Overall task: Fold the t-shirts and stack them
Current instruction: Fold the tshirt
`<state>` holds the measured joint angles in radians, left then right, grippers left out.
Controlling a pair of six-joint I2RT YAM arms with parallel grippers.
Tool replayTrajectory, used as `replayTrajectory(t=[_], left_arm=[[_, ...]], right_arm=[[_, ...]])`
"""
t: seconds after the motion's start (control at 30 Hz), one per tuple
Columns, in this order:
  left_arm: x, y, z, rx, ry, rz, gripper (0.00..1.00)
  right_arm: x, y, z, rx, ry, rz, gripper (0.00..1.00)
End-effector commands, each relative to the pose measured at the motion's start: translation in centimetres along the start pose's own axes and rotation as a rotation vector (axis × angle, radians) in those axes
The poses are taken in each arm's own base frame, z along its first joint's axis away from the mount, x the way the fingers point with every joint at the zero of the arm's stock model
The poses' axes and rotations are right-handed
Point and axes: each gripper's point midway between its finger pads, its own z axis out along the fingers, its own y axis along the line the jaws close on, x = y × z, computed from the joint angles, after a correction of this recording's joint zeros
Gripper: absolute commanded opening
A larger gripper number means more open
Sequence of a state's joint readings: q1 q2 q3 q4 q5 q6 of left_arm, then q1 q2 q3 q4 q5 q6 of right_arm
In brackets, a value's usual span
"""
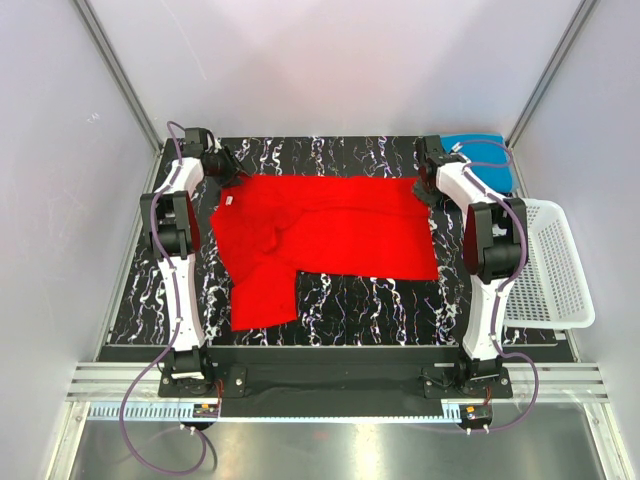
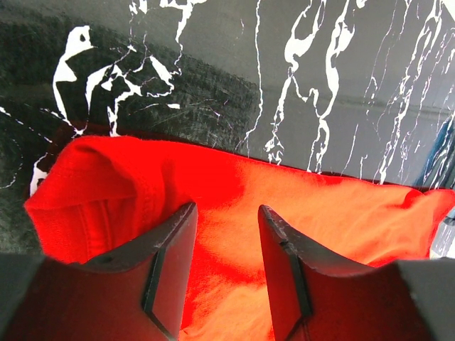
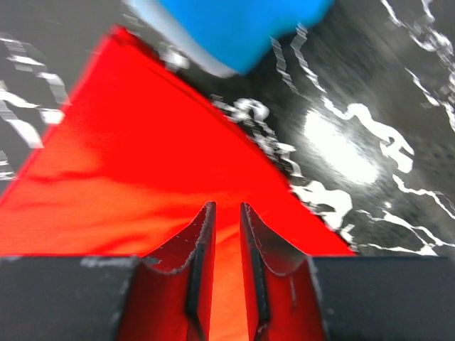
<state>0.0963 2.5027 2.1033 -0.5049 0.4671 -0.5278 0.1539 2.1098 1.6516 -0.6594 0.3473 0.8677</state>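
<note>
A bright red t-shirt (image 1: 340,225) lies spread flat on the black marbled table (image 1: 370,300), with one part hanging toward the near left. My left gripper (image 1: 225,165) hovers over its far left corner, jaws open, with red cloth (image 2: 341,213) under them and nothing held. My right gripper (image 1: 428,185) is over the far right corner, jaws only narrowly apart, with red cloth (image 3: 128,163) showing in the gap. A bright blue t-shirt (image 1: 490,165) lies folded at the far right corner of the table and also shows in the right wrist view (image 3: 234,28). The grey-blue t-shirt is out of view.
A white plastic mesh basket (image 1: 550,270) stands off the table's right edge, beside the right arm. Pale walls close in the table at the back and on both sides.
</note>
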Motion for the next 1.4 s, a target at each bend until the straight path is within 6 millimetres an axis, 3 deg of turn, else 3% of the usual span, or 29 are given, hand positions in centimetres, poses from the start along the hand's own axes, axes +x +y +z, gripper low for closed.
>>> replayTrajectory(t=[0.0, 0.1, 0.23, 0.43, 0.53, 0.63, 0.77, 0.97, 1.1, 1.23, 1.37], left_arm=[[1.3, 2.0, 0.9, -0.039, 0.036, 0.000, 0.47], [1.3, 1.8, 0.9, -0.030, 0.038, 0.001, 0.47], [1.3, 1.8, 0.9, -0.026, 0.039, 0.001, 0.47], [1.3, 2.1, 0.8, -0.036, 0.044, -0.004, 0.48], [1.4, 2.7, 0.7, -0.057, 0.051, -0.021, 0.48], [1.4, 3.7, 0.6, -0.080, 0.059, -0.048, 0.48], [1.2, 4.5, 0.3, -0.106, 0.059, -0.071, 0.48], [0.4, 6.6, -0.8, -0.191, 0.006, -0.121, 0.48], [-0.2, 6.8, -0.7, -0.211, -0.027, -0.154, 0.47], [-0.1, 2.9, -0.2, 0.013, 0.011, -0.158, 0.50], [-1.7, -0.8, -2.9, 0.127, -0.010, -0.099, 0.53]], right_arm=[[-3.3, 2.6, -3.2, -0.113, -0.054, 0.000, 0.27], [-3.7, 4.4, -3.4, -0.193, -0.057, -0.011, 0.24], [-3.5, 6.8, -1.5, -0.253, -0.036, -0.081, 0.18], [-5.2, 7.6, 1.6, -0.191, -0.085, -0.217, 0.13], [-5.5, 7.3, 3.5, -0.163, -0.086, -0.230, 0.12], [-5.2, 5.6, 6.1, -0.078, -0.055, -0.218, 0.10], [-5.6, 3.9, 7.5, -0.025, -0.039, -0.198, 0.09], [-6.2, 2.7, 8.1, 0.029, -0.053, -0.164, 0.08], [-6.0, 2.8, 8.2, 0.026, -0.035, -0.164, 0.07], [-6.5, 3.9, 7.7, -0.030, -0.048, -0.179, 0.08], [-8.0, 6.4, 4.6, -0.163, -0.053, -0.214, 0.16]])
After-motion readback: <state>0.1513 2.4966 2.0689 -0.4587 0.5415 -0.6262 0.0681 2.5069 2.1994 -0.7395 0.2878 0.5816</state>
